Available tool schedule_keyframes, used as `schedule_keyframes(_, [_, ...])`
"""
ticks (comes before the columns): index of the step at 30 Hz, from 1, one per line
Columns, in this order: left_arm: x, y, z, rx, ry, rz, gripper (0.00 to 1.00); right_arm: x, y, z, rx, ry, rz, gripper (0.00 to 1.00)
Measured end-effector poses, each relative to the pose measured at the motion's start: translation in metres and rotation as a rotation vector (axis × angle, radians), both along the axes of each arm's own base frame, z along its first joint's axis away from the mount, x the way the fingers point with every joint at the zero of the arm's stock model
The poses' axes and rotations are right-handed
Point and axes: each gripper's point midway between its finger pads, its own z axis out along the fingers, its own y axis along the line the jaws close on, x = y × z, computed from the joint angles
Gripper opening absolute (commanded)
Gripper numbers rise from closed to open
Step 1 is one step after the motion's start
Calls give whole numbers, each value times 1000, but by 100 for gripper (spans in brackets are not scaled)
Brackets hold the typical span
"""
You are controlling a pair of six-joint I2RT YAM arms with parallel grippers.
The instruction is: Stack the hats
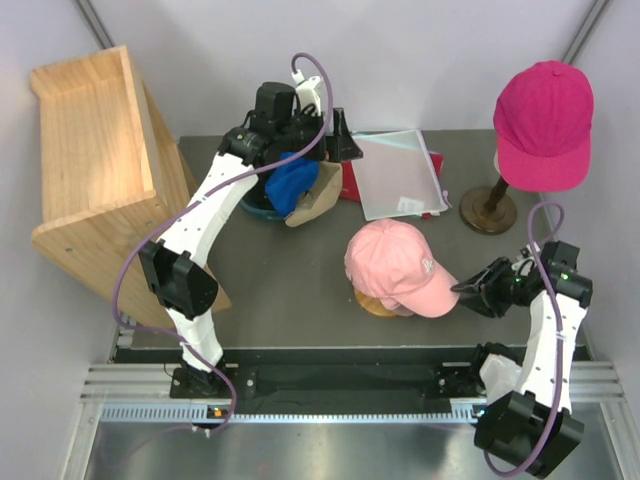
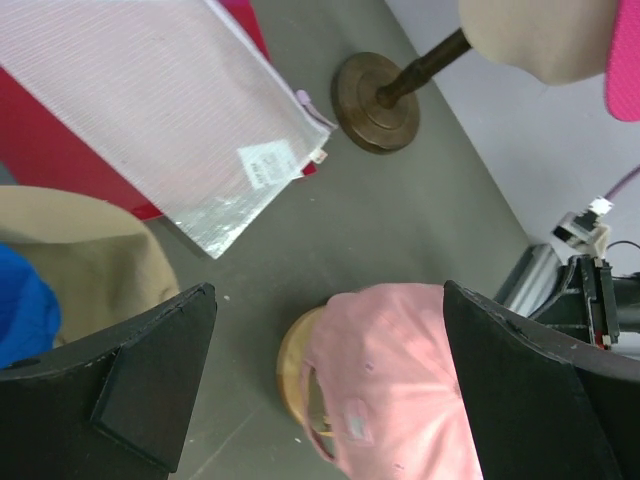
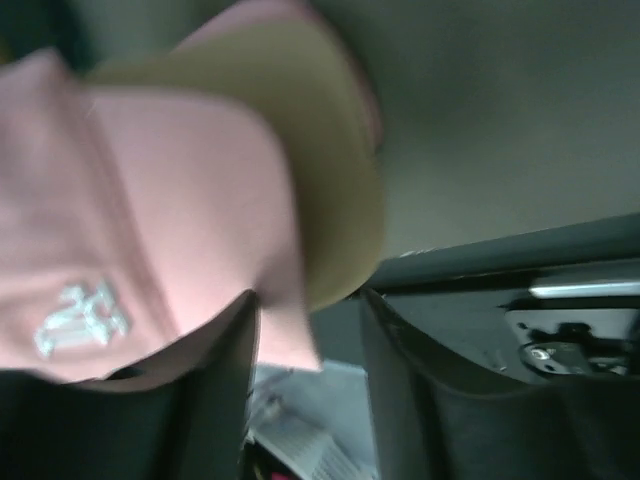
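Reaching leftward, right arm (image 1: 550, 305) opens jaws to let go of pink cap (image 1: 395, 260) brim.

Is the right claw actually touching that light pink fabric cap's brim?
Cannot tell. The right wrist view puts the light pink fabric cap's brim between the right gripper's parted fingers, but blur hides contact.

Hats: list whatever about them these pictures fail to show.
- Caps beneath the blue cap and tan cap: top view, the left arm covers the pile.
- Logo on the pink cap: right wrist view, blurred; too small from above.
- Whether the right claw still grips the pink brim: right wrist view, blurred.
- Wooden base under the pink cap: top view, the cap covers most of it.
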Motion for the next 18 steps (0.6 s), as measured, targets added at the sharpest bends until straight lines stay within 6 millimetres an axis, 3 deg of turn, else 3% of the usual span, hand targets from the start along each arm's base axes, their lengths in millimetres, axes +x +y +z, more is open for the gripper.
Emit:
schedule_keyframes(1, [2, 2, -2, 9, -1, 12, 99, 0, -8, -8, -55, 25, -20, 65])
schedule_keyframes(4, [7, 9, -7, 44, -6, 46, 99, -1, -30, -22, -171, 91, -63, 82])
schedule_keyframes(6, [10, 15, -14, 81, -8, 74, 99, 3, -41, -18, -227, 93, -84, 84])
schedule_keyframes(13, [28, 48, -36, 241, -39, 227, 99, 42, -76, 45, -389, -87, -177, 85])
schedule_keyframes(18, [33, 69, -60, 348, -38, 297, 98, 64, -91, 78, -443, -191, -248, 85])
